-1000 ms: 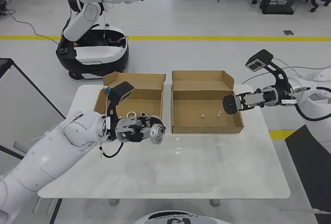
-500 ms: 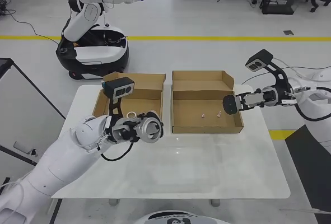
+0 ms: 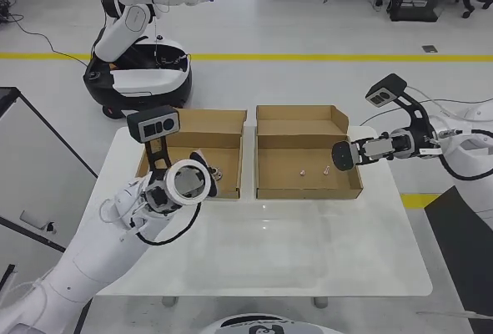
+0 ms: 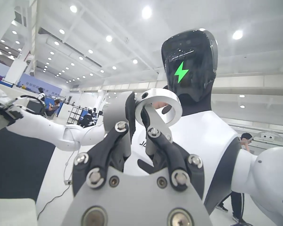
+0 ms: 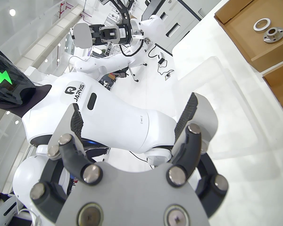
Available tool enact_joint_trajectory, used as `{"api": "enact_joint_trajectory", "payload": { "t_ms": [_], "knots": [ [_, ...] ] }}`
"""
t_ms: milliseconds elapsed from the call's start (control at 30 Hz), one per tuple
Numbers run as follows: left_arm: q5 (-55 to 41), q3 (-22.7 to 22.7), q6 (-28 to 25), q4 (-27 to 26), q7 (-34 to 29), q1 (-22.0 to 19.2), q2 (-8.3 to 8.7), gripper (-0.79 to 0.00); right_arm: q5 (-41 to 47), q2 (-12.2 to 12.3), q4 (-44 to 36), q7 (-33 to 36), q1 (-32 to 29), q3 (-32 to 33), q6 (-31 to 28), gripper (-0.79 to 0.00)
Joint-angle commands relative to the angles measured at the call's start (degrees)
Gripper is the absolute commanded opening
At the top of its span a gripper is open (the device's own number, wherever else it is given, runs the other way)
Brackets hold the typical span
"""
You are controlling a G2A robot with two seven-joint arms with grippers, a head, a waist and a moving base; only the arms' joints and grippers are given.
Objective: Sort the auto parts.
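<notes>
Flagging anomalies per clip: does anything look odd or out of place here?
Yes: the left gripper pinches the metal ring by its wall, one finger through the hole, and is turned upward, away from the cardboard boxes.

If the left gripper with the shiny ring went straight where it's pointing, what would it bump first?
Probably the robot's own head: the left gripper, shut on the metal ring, points up at it with nothing between; depth unclear.
</notes>
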Motion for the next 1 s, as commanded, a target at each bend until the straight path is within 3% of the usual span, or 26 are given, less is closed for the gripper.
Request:
{"api": "enact_joint_trajectory", "payload": {
  "t_ms": [0,400,667,967],
  "knots": [
    [-0.69,-0.45,0.0,-0.46,0.0,0.58,-0.45,-0.785,0.02,0.0,0.0,0.0,0.0,0.0,0.0,0.0],
    [-2.73,-1.96,0.0,-1.55,-0.01,2.2,-2.47,-0.785,0.02,0.0,0.0,0.0,0.0,0.0,0.0,0.0],
    [5.97,-1.98,0.0,2.46,0.0,2.49,-1.42,-0.785,0.02,0.0,0.0,0.0,0.0,0.0,0.0,0.0],
    [7.44,-2.35,0.0,3.79,0.01,2.65,-0.31,-0.785,0.02,0.0,0.0,0.0,0.0,0.0,0.0,0.0]
  ]
}}
